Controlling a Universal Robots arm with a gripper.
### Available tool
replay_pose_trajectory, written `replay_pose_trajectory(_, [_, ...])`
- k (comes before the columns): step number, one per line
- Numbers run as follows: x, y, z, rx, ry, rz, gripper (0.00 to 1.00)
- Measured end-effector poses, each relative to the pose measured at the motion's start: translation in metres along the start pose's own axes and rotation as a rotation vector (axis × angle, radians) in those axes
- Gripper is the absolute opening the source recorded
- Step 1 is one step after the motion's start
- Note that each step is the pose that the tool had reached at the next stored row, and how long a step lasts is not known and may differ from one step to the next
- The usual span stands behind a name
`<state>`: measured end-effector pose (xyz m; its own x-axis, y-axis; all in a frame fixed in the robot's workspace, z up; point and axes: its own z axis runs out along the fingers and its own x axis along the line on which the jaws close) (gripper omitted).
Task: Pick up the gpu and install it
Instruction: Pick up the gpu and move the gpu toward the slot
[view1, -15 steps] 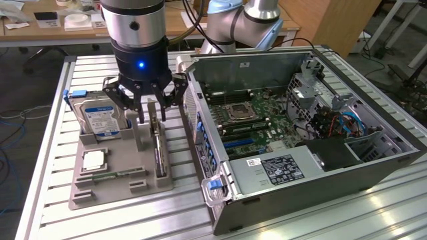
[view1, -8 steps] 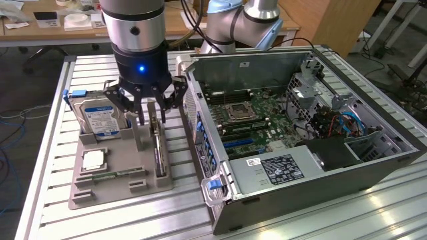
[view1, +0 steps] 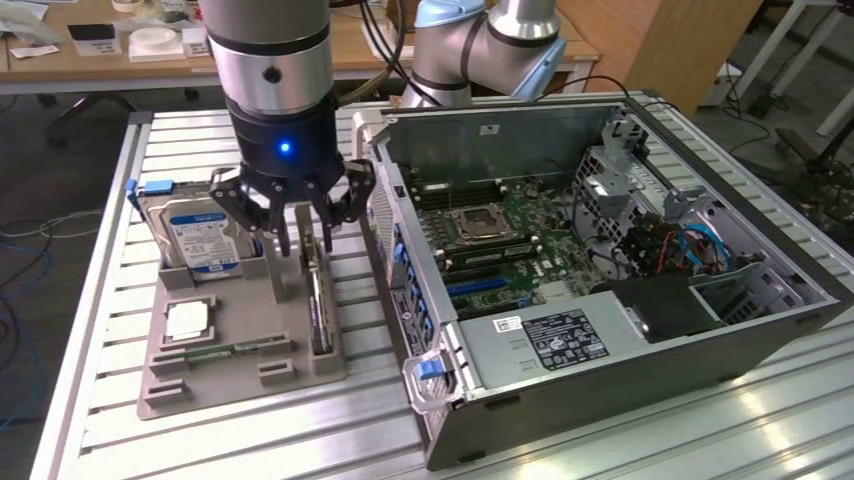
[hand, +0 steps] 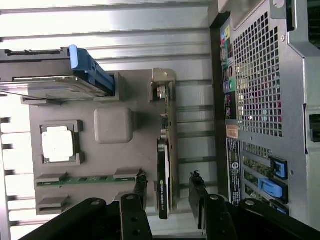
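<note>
Pincer (hand: 169, 181): black, spread, straddling upright gpu (hand: 163, 165) | thin flat card in grey tray (hand: 90, 107)

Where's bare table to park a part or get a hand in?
Free: table slats on the near side of the tray, and beside the case at the exterior view's lower right. Crowded: the strip between tray and case, with the gripper over the gpu.

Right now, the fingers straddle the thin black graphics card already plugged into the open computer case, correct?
No. The thin black graphics card stands on edge in the grey tray beside the computer case; the fingers do straddle it, per the wrist view.
</note>
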<state>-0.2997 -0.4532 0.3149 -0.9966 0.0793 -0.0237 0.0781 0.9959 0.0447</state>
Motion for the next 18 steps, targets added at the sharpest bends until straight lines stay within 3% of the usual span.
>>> replay_pose_trajectory(18, [0.0002,-0.0004,0.0095,0.0000,0.0001,0.000,0.47])
